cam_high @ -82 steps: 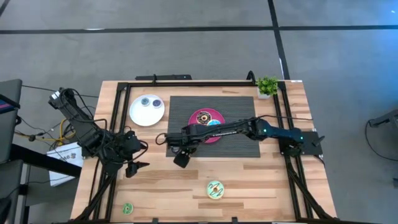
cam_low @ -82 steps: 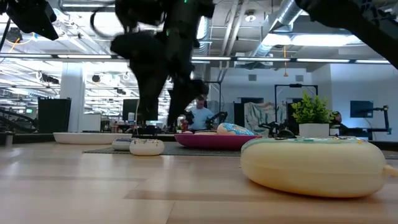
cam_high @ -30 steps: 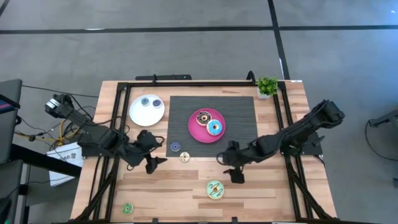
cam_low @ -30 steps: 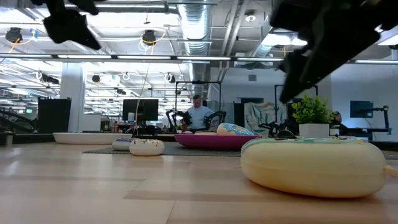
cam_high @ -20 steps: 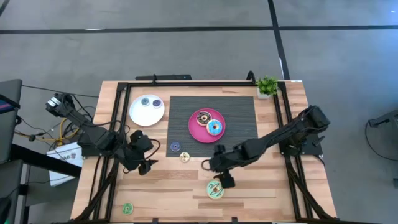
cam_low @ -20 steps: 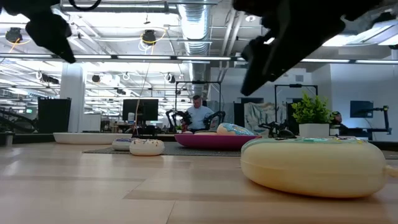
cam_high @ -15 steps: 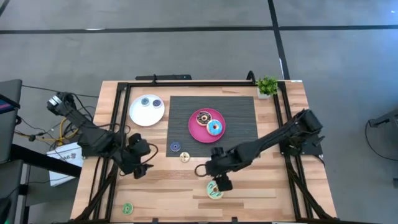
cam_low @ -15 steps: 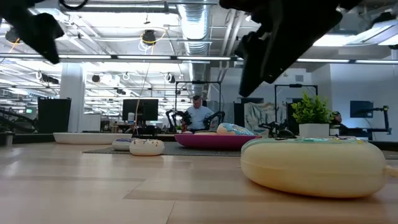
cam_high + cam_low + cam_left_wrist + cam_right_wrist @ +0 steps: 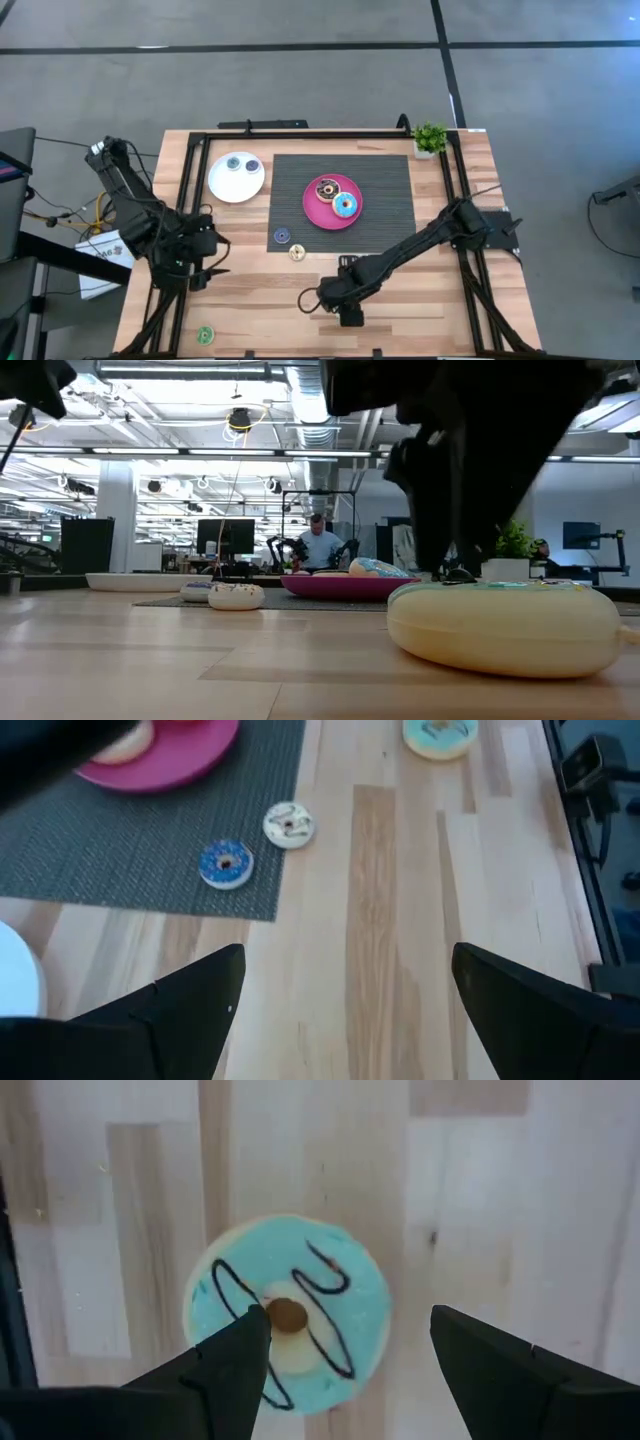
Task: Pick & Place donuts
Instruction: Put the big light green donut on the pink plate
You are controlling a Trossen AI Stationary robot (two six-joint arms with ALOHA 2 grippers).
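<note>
We see the right gripper (image 9: pixel 345 1360) spread wide just above the light-blue donut (image 9: pixel 288 1324) lying on the desk (image 9: pixel 250 300) near the front edge; the left gripper (image 9: pixel 340 990), wide too, waits at the left side

A wooden table (image 9: pixel 260 290) carried a dark ribbed mat (image 9: pixel 385 195) at centre, a pink plate (image 9: pixel 318 213) upon it, a white plate (image 9: pixel 222 182) upper left, and a potted plant (image 9: pixel 430 138) upper right.
</note>
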